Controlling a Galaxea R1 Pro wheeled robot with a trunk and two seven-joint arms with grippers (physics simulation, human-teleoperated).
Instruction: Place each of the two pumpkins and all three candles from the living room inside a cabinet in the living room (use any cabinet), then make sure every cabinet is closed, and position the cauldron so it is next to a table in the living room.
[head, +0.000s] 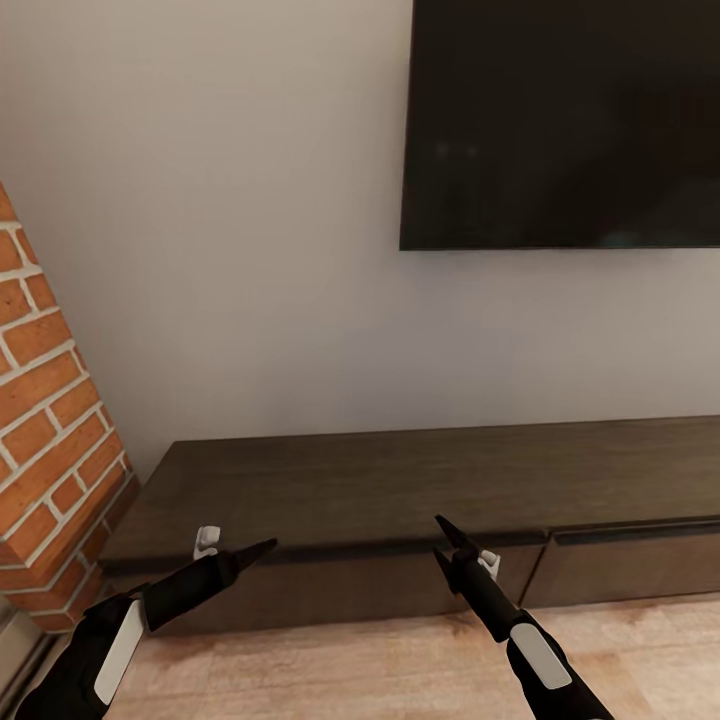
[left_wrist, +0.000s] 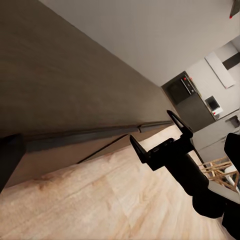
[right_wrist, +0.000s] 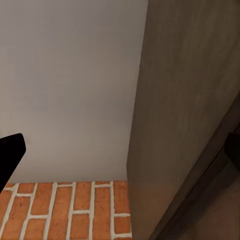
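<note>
The cabinet (head: 420, 490), a long low dark-brown wood unit, runs across the lower half of the head view from the lower left to the right edge, set against the plain white wall (head: 220, 250). Its top is bare, and its handle-less drawer fronts (head: 630, 565) sit flush and shut along the lower part of the frame, with a seam between two of them right of centre. In the left wrist view the same cabinet (left_wrist: 55, 85) fills the upper left, its front edge slanting down to the light wood floor (left_wrist: 100, 200).

The left gripper (head: 262, 548) hangs at the lower left of the head view, just in front of the cabinet's front edge; its dark fingers taper to one point there, and I cannot tell whether they are parted or together. The right gripper (head: 447, 533) stands at lower centre, also just in front of the cabinet edge. In the left wrist view that right gripper (left_wrist: 161, 134) shows at centre right with its two fingers spread apart and nothing between them.

A black TV (head: 565, 120) is mounted on the wall at the upper right. A red-brick column (head: 50, 440) rises along the left edge, meeting the cabinet's left end; in the right wrist view its bricks (right_wrist: 65, 210) lie along the bottom, beside the cabinet's side (right_wrist: 185, 110)
</note>
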